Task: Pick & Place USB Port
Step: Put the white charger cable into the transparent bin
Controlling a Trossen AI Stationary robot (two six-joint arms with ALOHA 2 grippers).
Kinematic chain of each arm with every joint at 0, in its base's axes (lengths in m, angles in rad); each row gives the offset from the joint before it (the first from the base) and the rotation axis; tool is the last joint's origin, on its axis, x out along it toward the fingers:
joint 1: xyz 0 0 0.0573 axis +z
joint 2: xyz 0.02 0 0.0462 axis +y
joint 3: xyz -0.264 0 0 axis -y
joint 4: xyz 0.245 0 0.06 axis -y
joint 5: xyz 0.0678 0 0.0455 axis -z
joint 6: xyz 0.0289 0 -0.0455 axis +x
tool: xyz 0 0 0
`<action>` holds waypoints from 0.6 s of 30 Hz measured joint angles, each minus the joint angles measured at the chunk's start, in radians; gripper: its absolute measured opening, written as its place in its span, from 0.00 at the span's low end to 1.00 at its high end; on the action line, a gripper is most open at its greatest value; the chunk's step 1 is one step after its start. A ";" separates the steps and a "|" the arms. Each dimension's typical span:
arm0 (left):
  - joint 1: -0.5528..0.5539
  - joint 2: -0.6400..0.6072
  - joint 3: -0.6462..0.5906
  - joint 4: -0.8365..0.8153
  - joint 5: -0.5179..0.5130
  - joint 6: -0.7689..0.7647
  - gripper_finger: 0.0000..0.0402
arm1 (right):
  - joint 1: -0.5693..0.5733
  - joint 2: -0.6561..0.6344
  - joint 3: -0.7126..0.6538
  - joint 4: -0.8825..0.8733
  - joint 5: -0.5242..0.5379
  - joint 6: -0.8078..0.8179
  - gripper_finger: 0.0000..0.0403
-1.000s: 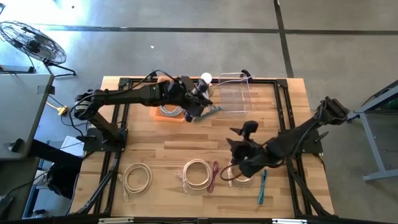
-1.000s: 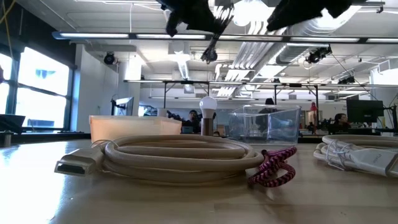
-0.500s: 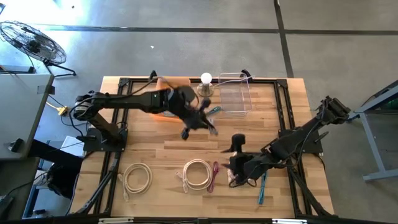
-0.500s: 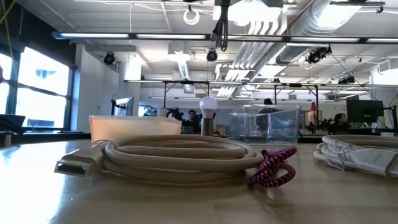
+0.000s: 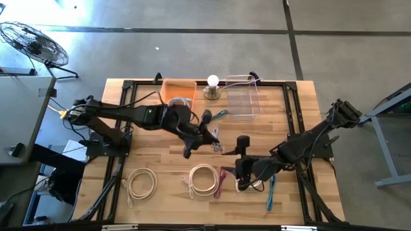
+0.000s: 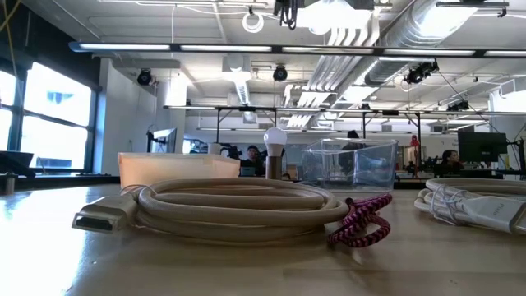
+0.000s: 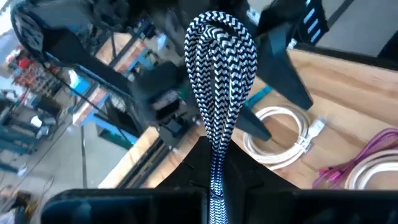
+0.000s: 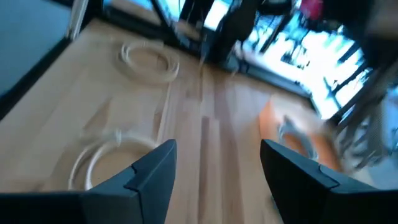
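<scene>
My left gripper (image 5: 210, 133) hangs over the middle of the table, shut on a bundled black-and-white braided cable (image 7: 219, 59) whose loops stick out past the fingers. My right gripper (image 5: 239, 158) is just to its right and nearer the front edge, above a white cable coil (image 5: 252, 185). Its fingers (image 8: 149, 177) stand open with nothing between them. An orange bin (image 5: 178, 91) holding a pale cable sits at the far edge. A clear plastic box (image 5: 243, 97) stands to its right. My left gripper pinches the braided cable bundle between its two fingers at one end of the loops (image 7: 215, 152), several strands together. The looped end (image 7: 219, 37) stands free beyond the fingertips. The bundle is lifted clear of the table.
A cream coil (image 5: 141, 181), a white coil (image 5: 203, 178) and a magenta braided cable (image 5: 221, 181) lie near the front edge. A blue pen-like thing (image 5: 271, 192) lies at the front right. A light bulb on a stand (image 5: 212, 83) and a teal item (image 5: 220, 114) are at the back.
My left gripper has gone from beside the orange bin toward the table's near edge, to mid-table, carrying the braided cable clear of the table. My right gripper has gone a little toward the table's left edge, closer to my left gripper.
</scene>
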 joint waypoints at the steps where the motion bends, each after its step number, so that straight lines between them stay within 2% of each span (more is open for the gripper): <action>1: -0.013 0.000 0.000 0.000 -0.023 -0.006 0.02 | -0.003 0.000 0.000 0.034 0.000 -0.028 0.56; 5: -0.057 0.000 0.000 0.002 -0.086 -0.008 0.02 | -0.008 0.000 0.000 0.135 0.030 -0.156 0.56; 9: -0.096 0.000 0.000 0.005 -0.110 -0.013 0.02 | -0.014 0.000 0.000 0.148 0.060 -0.184 0.54; 18: -0.148 0.000 0.000 0.023 -0.123 -0.015 0.02 | -0.083 0.000 0.000 0.173 -0.038 -0.187 0.47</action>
